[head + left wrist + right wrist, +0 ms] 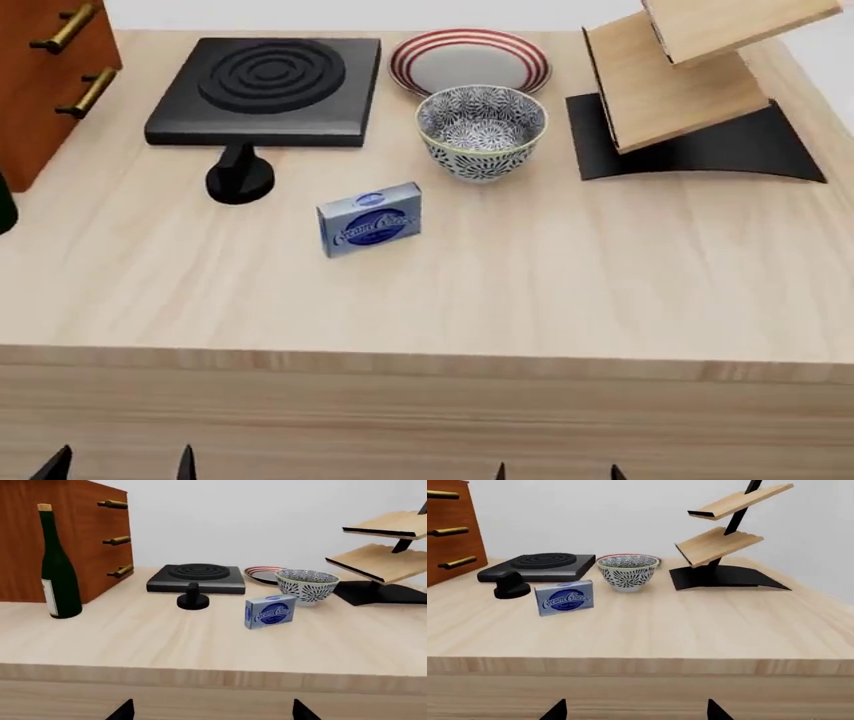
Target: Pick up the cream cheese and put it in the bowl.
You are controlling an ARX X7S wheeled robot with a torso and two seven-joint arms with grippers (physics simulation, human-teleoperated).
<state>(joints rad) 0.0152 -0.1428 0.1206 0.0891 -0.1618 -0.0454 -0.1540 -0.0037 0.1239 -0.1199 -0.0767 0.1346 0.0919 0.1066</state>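
The cream cheese, a small silver-grey box with a blue oval label, stands on its edge on the wooden table. It also shows in the left wrist view and the right wrist view. The blue-and-white patterned bowl stands upright behind and right of it, apart from it, and shows in both wrist views. My left gripper and right gripper are open and empty, low in front of the table's front edge. Only their fingertips show.
A black stove plate with a knob lies at the back left. A red-striped plate lies behind the bowl. A wooden two-tier rack stands at the right. A brown drawer cabinet and a wine bottle are at the left.
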